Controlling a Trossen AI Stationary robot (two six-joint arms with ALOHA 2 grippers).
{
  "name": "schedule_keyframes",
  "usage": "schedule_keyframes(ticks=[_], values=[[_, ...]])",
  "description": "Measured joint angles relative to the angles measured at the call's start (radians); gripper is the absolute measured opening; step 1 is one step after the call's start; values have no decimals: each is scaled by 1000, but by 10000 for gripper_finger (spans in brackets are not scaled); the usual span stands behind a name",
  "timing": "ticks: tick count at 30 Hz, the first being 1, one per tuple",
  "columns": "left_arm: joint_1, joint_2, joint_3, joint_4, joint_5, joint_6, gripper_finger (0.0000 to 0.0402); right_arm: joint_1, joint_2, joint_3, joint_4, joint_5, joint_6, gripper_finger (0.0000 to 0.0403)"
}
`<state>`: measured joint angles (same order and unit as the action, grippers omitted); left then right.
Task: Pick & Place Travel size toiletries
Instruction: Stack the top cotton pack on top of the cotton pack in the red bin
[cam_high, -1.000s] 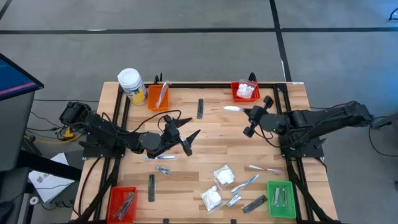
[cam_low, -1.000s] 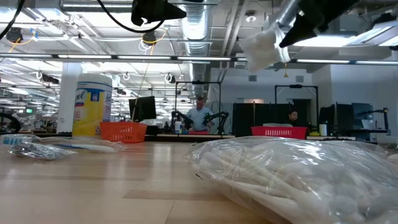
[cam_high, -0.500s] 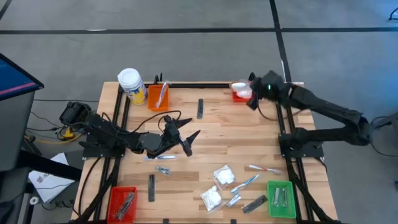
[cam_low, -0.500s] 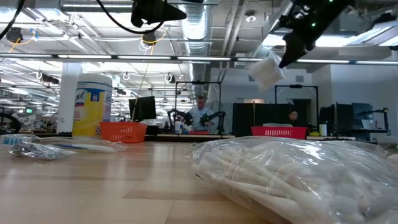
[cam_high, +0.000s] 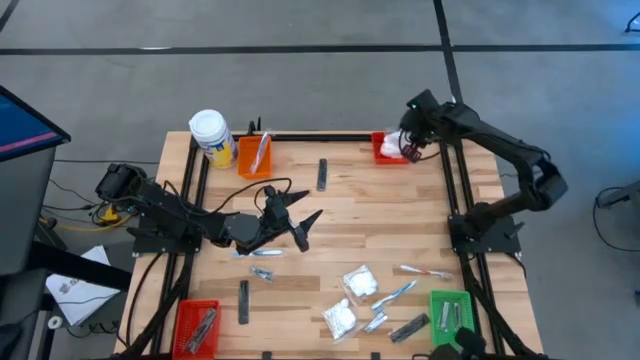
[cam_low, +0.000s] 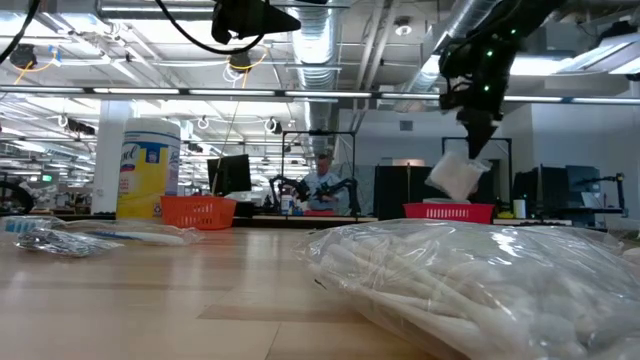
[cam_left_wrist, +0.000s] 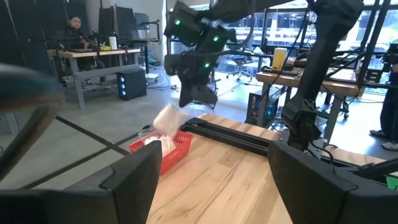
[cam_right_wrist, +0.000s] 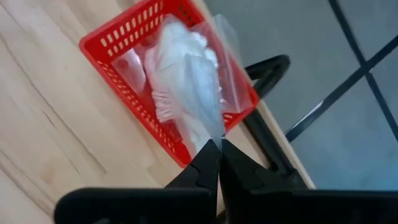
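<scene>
My right gripper (cam_high: 409, 146) is over the table's far right corner, shut on a white puffy packet (cam_right_wrist: 185, 81) that hangs above the red bin (cam_high: 385, 156) there. That bin holds other white packets. My left gripper (cam_high: 300, 226) hovers open over the table's left middle and touches nothing. On the near half of the table lie two white packets (cam_high: 360, 281), slim toothbrushes (cam_high: 424, 271), dark grey bars (cam_high: 243, 300) and silvery sachets (cam_high: 265, 272). One more grey bar (cam_high: 321, 174) lies toward the far edge. My right gripper pinches the packet between its two fingertips (cam_right_wrist: 208, 158) by the clear plastic edge at its top (cam_right_wrist: 213, 127). The fingers come from above, pointing down. The packet hangs below them (cam_low: 458, 178), lifted clear, its lower end just above the red bin's rim (cam_low: 447, 210).
An orange bin (cam_high: 254, 155) and a white-capped yellow jar (cam_high: 210, 135) stand at the far left. A second red bin (cam_high: 196, 328) sits at the near left corner and a green bin (cam_high: 452, 320) at the near right. Black frame rails (cam_high: 320, 136) edge the table.
My right gripper has carried the packet from over the table's right middle toward the far edge, then down over the far red bin, staying shut on it. The packet hangs lower now, close above the bin. The left arm has kept still.
</scene>
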<state>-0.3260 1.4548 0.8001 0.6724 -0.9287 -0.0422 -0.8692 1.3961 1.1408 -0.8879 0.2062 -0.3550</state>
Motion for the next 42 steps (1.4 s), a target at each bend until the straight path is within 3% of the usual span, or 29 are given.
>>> schedule_keyframes(ticks=[11, 18, 35, 42], values=[[0, 0, 0, -3, 20, 0, 285, 19, 115, 0, -2, 7, -42, 0], [0, 0, 0, -3, 20, 0, 285, 57, 144, 1, -32, 191, -45, 0], [0, 0, 0, -4, 20, -15, 285, 103, 151, 1, -25, 183, -168, 0], [0, 0, 0, -7, 21, -15, 285, 76, 229, 1, -16, 161, -168, 0]])
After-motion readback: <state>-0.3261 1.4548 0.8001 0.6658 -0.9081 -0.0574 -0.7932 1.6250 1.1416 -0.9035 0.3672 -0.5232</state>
